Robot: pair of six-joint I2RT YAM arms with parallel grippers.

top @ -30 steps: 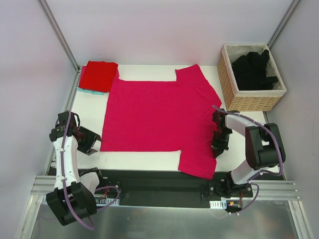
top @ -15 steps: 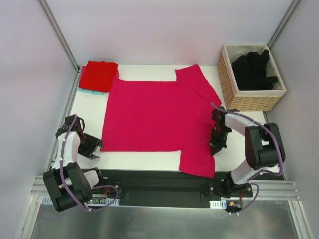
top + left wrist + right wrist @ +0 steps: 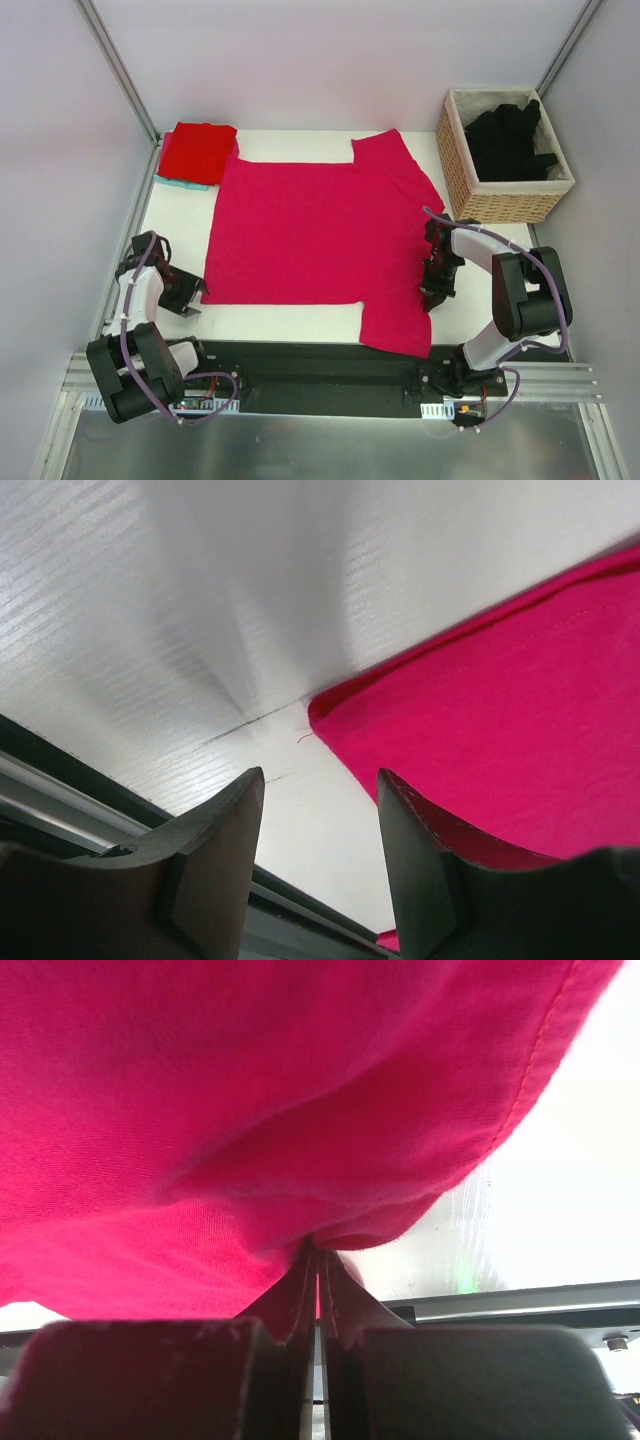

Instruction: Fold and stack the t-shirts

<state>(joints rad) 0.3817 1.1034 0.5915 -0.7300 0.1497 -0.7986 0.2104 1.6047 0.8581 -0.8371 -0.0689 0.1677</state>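
A magenta-pink t-shirt [image 3: 320, 235] lies spread flat on the white table, one sleeve draping over the near edge. My right gripper [image 3: 436, 288] is shut on its right-hand edge; in the right wrist view the cloth [image 3: 250, 1110] bunches into the closed tips [image 3: 318, 1250]. My left gripper [image 3: 192, 295] sits low beside the shirt's near-left corner. It is open, and bare table shows between its fingers [image 3: 320, 780]. That corner [image 3: 500, 730] lies just ahead of it, untouched. A folded red t-shirt [image 3: 198, 150] rests at the back left. Black t-shirts [image 3: 510, 140] fill the basket.
The wicker basket [image 3: 455, 165] stands at the back right, close behind my right arm. A teal cloth [image 3: 185, 183] peeks out under the red shirt. The table's dark front rail [image 3: 60, 770] runs just below my left fingers.
My left arm has folded down and back, bringing its gripper lower beside the shirt's near-left corner. The right gripper has barely shifted and keeps its grip.
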